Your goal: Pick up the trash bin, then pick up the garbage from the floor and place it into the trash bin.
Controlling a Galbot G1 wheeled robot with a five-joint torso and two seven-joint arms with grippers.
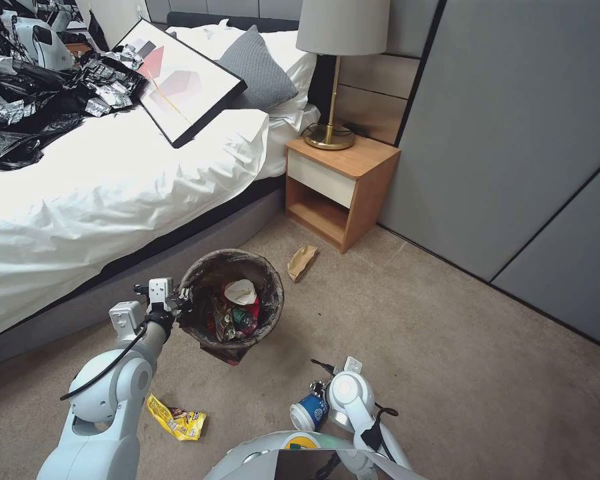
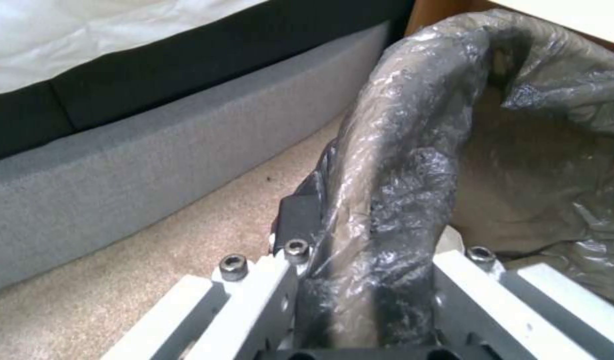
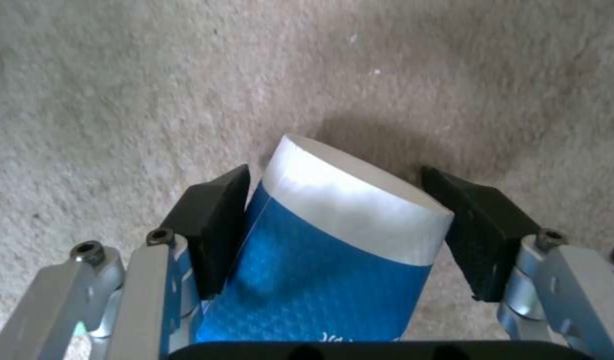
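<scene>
right wrist view, blue-white cup (image 3: 334,250) clamped between right gripper (image 3: 340,225) fingers, above carpet (image 3: 120,75)

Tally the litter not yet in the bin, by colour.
Blue-white: 1, cup between the right gripper's fingers
Yellow: 1, wrapper on the carpet
Brown: 1, paper by the nightstand
Total: 3
The left gripper holds the bin by its rim.

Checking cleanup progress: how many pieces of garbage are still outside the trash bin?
3. A brown paper lies on the floor near the nightstand, a yellow wrapper lies beside the left arm, and a blue-white cup sits in the right gripper. The bed could hide more.
</scene>
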